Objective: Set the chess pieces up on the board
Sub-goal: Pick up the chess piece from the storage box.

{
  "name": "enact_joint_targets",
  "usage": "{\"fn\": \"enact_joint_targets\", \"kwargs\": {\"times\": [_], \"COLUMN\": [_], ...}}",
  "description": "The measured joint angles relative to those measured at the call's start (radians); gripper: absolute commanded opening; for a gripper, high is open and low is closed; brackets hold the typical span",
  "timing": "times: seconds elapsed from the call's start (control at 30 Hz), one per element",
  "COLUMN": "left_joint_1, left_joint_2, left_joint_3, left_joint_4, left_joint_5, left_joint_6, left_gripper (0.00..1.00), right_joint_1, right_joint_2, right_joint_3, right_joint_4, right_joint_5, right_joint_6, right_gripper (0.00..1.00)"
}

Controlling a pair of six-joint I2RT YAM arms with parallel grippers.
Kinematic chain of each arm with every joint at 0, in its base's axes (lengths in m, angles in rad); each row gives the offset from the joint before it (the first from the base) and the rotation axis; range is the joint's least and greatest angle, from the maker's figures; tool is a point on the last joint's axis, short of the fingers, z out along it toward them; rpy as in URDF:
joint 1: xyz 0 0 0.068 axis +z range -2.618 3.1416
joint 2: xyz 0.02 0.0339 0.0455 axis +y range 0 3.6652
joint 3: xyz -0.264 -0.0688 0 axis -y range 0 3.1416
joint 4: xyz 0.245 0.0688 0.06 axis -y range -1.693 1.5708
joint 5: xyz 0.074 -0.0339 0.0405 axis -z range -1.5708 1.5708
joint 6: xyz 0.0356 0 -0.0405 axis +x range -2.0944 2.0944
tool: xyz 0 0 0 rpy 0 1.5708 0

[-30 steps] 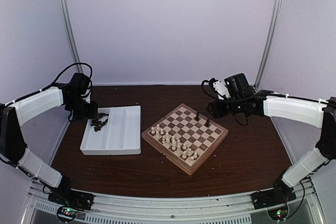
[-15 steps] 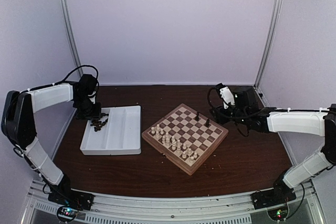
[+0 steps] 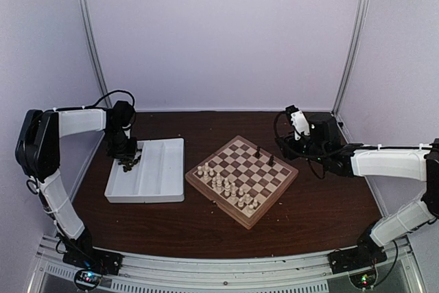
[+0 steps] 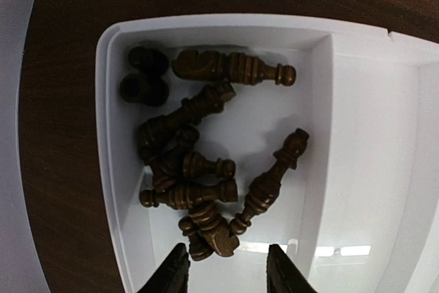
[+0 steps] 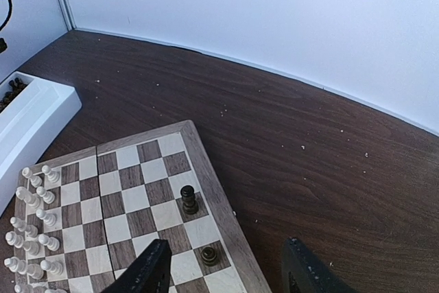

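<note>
Chess pieces (image 4: 192, 169) heaped just ahead of the left gripper (image 4: 225, 257): dark brown-black, glossy. Compartment tray (image 4: 370, 135) under them: plain white. This gripper's fingers (image 4: 168, 276): black. Board (image 5: 127, 200) ahead of the right gripper (image 5: 228, 246): light tan and dark brown checks, tan rim. Two dark pieces (image 5: 188, 199) on squares nearest that gripper; cream-white pieces (image 5: 31, 238) off to its left. Table (image 5: 309, 169): dark reddish-brown, pale flecks. Wall (image 5: 274, 12): pale lilac-white.
</note>
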Motion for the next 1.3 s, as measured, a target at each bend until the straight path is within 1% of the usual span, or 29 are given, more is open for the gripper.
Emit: {"fn": "enact_joint_targets", "kwargs": {"times": [0.4, 0.47, 0.53, 0.6, 0.8, 1.07, 1.3], "left_joint_1": [0.092, 0.105, 0.118, 0.129, 0.134, 0.134, 0.126], "left_joint_2": [0.004, 0.004, 0.005, 0.005, 0.023, 0.117, 0.171], "left_joint_3": [0.058, 0.077, 0.098, 0.118, 0.158, 0.171, 0.209], "left_joint_4": [0.013, 0.011, 0.010, 0.008, 0.010, 0.002, -0.034], "left_joint_5": [0.031, 0.034, 0.039, 0.046, 0.084, 0.140, 0.171], "left_joint_6": [0.006, 0.008, 0.012, 0.014, 0.019, 0.056, 0.087], "left_gripper": [0.39, 0.38, 0.32, 0.31, 0.31, 0.29, 0.31], "right_joint_1": [0.000, 0.000, 0.000, 0.000, 0.000, 0.000, 0.000], "right_joint_2": [-0.002, -0.002, -0.002, -0.002, -0.002, -0.002, 0.003], "right_joint_3": [-0.031, -0.031, -0.031, -0.031, -0.031, -0.031, -0.031], "right_joint_4": [0.037, 0.041, 0.042, 0.042, 0.042, 0.047, 0.049], "right_joint_5": [0.028, 0.029, 0.030, 0.031, 0.031, 0.031, 0.031], "right_joint_6": [0.000, 0.000, 0.000, 0.001, 0.001, 0.002, 0.003], "right_gripper": [0.58, 0.58, 0.58, 0.58, 0.58, 0.58, 0.59]}}
